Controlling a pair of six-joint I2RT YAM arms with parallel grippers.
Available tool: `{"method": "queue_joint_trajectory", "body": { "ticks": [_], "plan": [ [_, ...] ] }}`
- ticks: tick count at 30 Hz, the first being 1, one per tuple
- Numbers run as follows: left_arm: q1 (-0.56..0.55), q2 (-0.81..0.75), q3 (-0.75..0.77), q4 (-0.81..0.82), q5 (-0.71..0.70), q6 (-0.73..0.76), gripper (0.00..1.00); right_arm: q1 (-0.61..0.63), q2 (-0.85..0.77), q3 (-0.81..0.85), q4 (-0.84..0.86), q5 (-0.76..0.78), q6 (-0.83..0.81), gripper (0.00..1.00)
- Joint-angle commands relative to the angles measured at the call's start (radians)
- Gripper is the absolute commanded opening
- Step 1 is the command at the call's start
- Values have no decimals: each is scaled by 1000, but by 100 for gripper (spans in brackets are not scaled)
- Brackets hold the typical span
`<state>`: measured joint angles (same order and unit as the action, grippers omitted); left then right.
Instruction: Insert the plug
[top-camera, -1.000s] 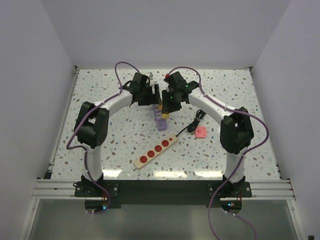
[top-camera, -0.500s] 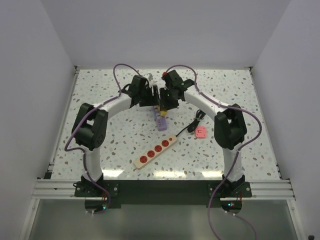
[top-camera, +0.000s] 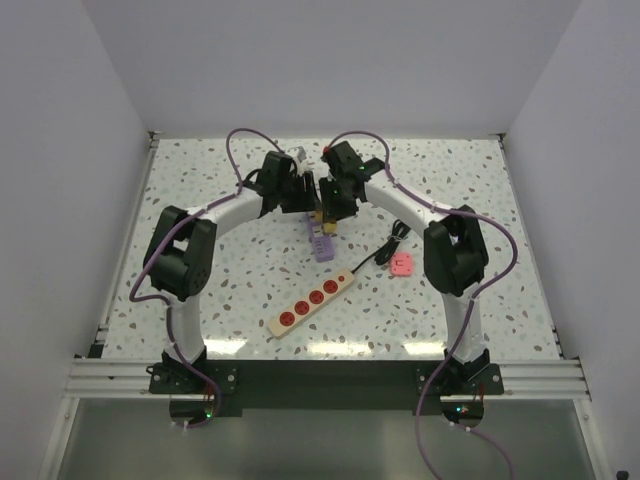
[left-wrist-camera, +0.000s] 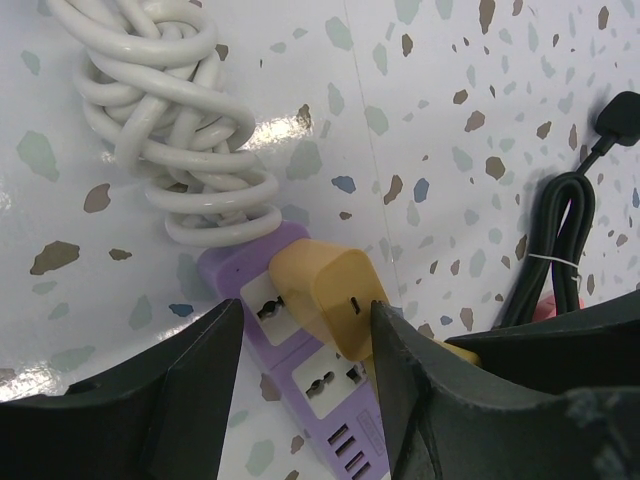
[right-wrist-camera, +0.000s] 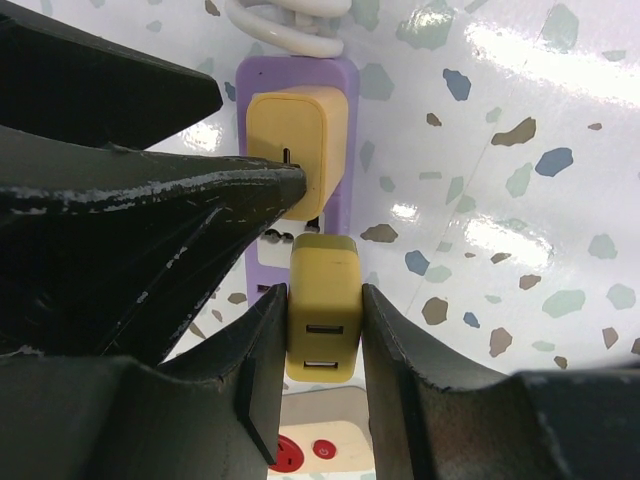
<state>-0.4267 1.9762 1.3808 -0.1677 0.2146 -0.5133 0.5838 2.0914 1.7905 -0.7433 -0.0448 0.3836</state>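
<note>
A purple power strip (top-camera: 322, 243) with a coiled white cord (left-wrist-camera: 175, 120) lies mid-table. An orange-yellow plug (left-wrist-camera: 335, 295) sits in its end socket and also shows in the right wrist view (right-wrist-camera: 297, 140). My right gripper (right-wrist-camera: 324, 295) is shut on a second yellow charger plug (right-wrist-camera: 322, 320) with two USB ports. It holds this plug just over the strip (right-wrist-camera: 345, 80), beside the seated one. My left gripper (left-wrist-camera: 305, 320) is open, its fingers either side of the strip (left-wrist-camera: 235, 270) and the seated plug. In the top view both grippers, left (top-camera: 300, 192) and right (top-camera: 335, 203), meet above the strip.
A beige power strip (top-camera: 312, 300) with red sockets lies nearer the arm bases. A bundled black cable (left-wrist-camera: 560, 240) and a pink object (top-camera: 402, 264) lie to the right of the purple strip. White walls enclose the table.
My right arm has drawn in slightly to the left, closer to the left gripper over the purple strip. The left arm has barely moved.
</note>
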Motion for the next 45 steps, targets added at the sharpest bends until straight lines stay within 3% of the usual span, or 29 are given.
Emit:
{"method": "queue_joint_trajectory", "body": {
  "ticks": [1, 12, 36, 45],
  "plan": [
    [6, 61, -60, -147, -67, 47, 57, 8, -8, 21, 5, -10, -37, 0],
    [8, 65, -58, -145, -52, 42, 57, 16, -16, -33, 56, -23, -52, 0],
    [26, 55, -91, -138, -29, 33, 55, 22, -14, 32, 21, -4, -6, 0],
    [31, 53, -91, -136, -26, 32, 54, 28, -33, -31, 48, 14, 1, 0]
  ]
}}
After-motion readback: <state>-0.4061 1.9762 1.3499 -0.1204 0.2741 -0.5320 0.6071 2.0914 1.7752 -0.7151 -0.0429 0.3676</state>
